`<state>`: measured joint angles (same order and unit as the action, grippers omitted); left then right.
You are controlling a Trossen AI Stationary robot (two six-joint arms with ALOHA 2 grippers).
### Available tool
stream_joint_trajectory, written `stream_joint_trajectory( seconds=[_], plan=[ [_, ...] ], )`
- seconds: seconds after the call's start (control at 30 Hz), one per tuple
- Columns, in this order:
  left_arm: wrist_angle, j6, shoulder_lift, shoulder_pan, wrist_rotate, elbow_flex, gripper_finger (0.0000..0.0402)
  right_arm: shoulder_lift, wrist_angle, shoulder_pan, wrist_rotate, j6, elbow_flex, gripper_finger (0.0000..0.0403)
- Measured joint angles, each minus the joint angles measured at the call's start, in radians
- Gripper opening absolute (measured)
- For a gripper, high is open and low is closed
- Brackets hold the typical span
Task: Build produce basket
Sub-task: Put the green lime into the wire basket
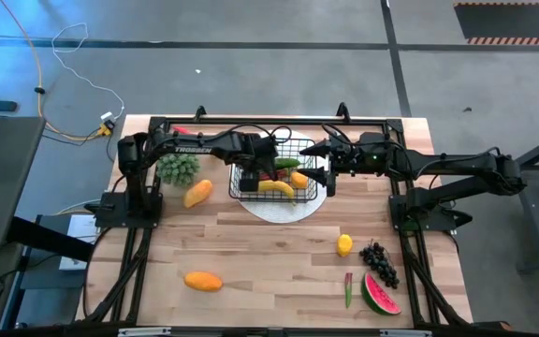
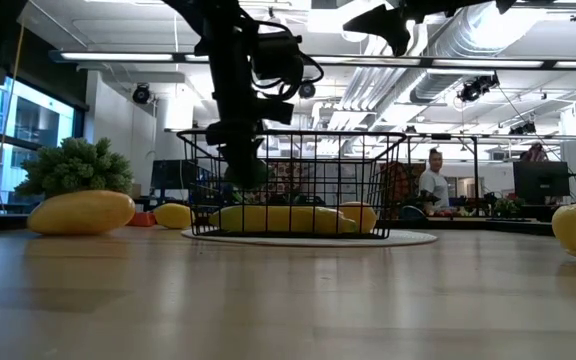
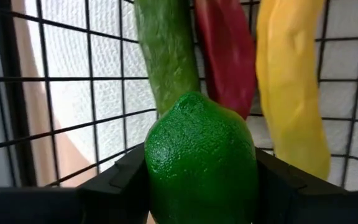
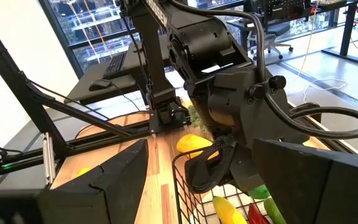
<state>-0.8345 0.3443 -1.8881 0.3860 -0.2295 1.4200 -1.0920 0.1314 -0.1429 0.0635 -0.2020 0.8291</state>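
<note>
The black wire basket [image 1: 281, 174] stands on a round white plate [image 1: 279, 208] at the table's far middle. In it lie a yellow banana [image 3: 291, 93], a green cucumber [image 3: 166, 56] and a red piece [image 3: 225, 56]. My left gripper [image 1: 258, 170] reaches down into the basket's left part and is shut on a green lime [image 3: 201, 155]. My right gripper [image 1: 324, 167] hovers just right of the basket, above its rim, part open and empty. My left gripper pinches the lime by its two opposite sides [image 3: 151, 162] between its two fingers [image 3: 114, 186]. The fingers point down into the basket from above. The lime sits between them over the cucumber's and the red piece's ends; in the low view [image 2: 248, 175] it is inside the mesh walls.
A leafy green bunch [image 1: 178, 167] and an orange mango [image 1: 197, 193] lie left of the basket. Another mango [image 1: 203, 280] lies near the front left. A lemon [image 1: 344, 245], dark grapes [image 1: 378, 262], a watermelon slice [image 1: 380, 295] and a thin green-red piece [image 1: 348, 288] lie at the front right.
</note>
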Motion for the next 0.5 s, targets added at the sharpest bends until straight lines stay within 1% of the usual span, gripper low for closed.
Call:
stream_joint_trajectory(
  seconds=[0.17,0.5],
  plan=[
    [-0.001,0.092,0.0,0.006,0.016,0.0,0.0189,0.0,0.0,0.0,0.0,-0.002,0.0,0.0271],
    [-0.001,0.112,0.001,0.026,0.016,0.0,0.0189,0.0,0.0,0.0,0.0,-0.003,0.0,0.0271]
  ],
)
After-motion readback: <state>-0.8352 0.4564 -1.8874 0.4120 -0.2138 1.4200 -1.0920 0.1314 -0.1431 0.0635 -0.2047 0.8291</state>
